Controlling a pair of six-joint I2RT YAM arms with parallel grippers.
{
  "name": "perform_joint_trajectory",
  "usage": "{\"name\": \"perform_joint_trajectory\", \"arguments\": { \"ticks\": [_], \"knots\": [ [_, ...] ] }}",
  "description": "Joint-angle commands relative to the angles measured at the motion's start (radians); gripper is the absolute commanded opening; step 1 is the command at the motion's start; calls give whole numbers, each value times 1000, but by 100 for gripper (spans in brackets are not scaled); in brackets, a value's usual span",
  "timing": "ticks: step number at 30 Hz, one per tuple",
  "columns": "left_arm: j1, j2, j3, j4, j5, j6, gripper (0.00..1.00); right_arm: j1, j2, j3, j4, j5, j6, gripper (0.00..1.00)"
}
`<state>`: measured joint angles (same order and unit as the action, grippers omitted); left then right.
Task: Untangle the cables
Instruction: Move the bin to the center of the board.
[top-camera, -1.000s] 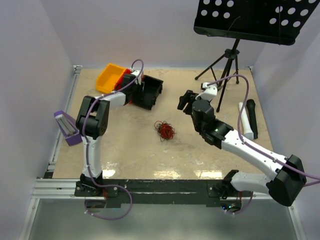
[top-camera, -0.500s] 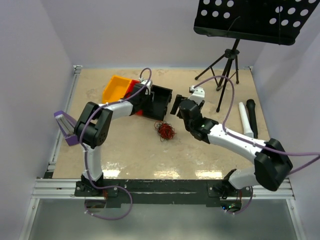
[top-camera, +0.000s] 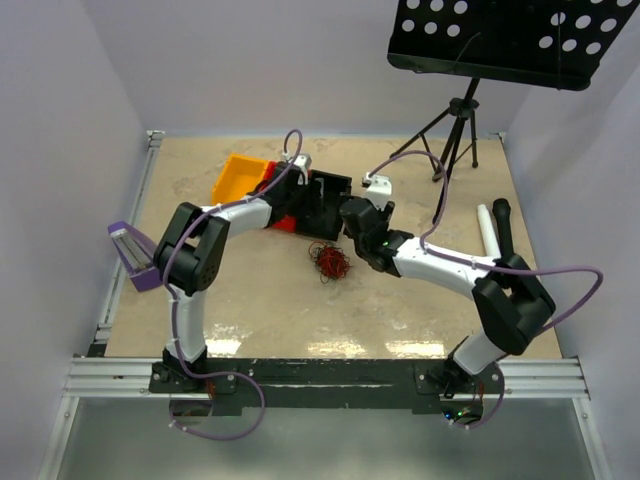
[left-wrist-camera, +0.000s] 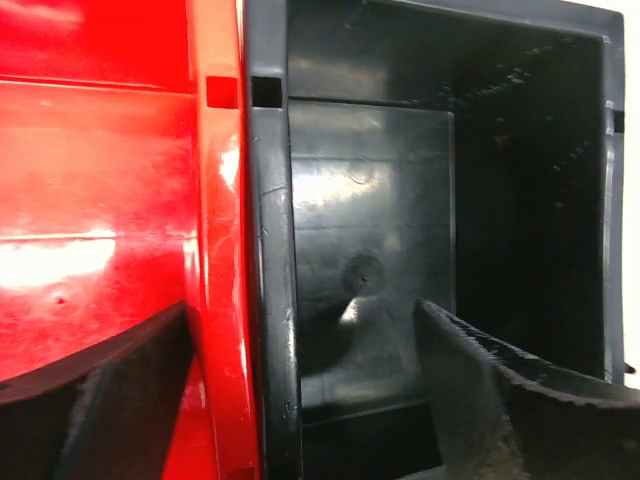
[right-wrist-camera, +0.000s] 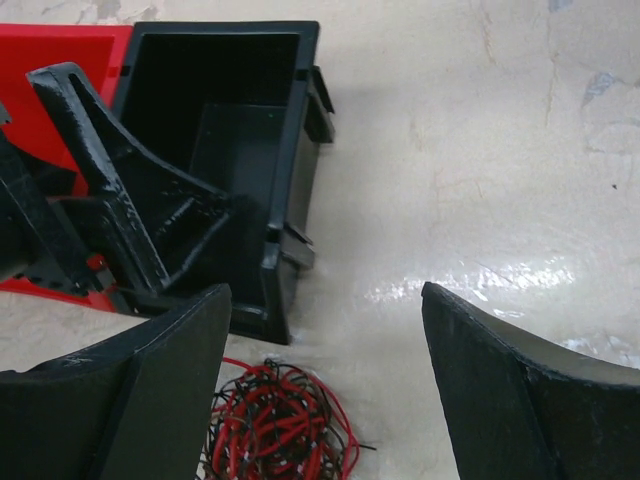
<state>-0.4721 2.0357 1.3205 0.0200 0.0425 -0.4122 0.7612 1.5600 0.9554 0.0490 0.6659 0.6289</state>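
Cables (right-wrist-camera: 280, 428) snarled, bottom cut off in right wrist view

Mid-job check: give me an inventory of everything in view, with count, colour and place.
tangled snarl of thin wire cables: 1, red and black, table centre
orange plastic bin: 1, orange, far side, left of centre
red plastic bin: 1, red, between the orange and black bins
black plastic bin: 1, black, just beyond the snarl
lilac block-shaped object: 1, lilac, table's left edge
white cylinder: 1, white, right side
black cylinder: 1, black, beside the white one
perforated metal music stand: 1, black, far right corner
left tool: 1, black, open, straddling the red and black bins' adjoining walls
right tool: 1, black, open, above the snarl
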Motion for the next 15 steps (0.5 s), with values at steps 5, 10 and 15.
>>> {"name": "perform_joint_trajectory", "arguments": {
  "ticks": [5,10,15],
  "knots": [
    [64,-112,92,-115,224,-39,100,3,113,114,71,43,-15,80],
    [220,-150,242,-252,287,44,100,0,135,123,87,40,-15,79],
    [303,-206,298,-298,294,160,100,-3,161,120,112,35,-12,75]
  ]
}}
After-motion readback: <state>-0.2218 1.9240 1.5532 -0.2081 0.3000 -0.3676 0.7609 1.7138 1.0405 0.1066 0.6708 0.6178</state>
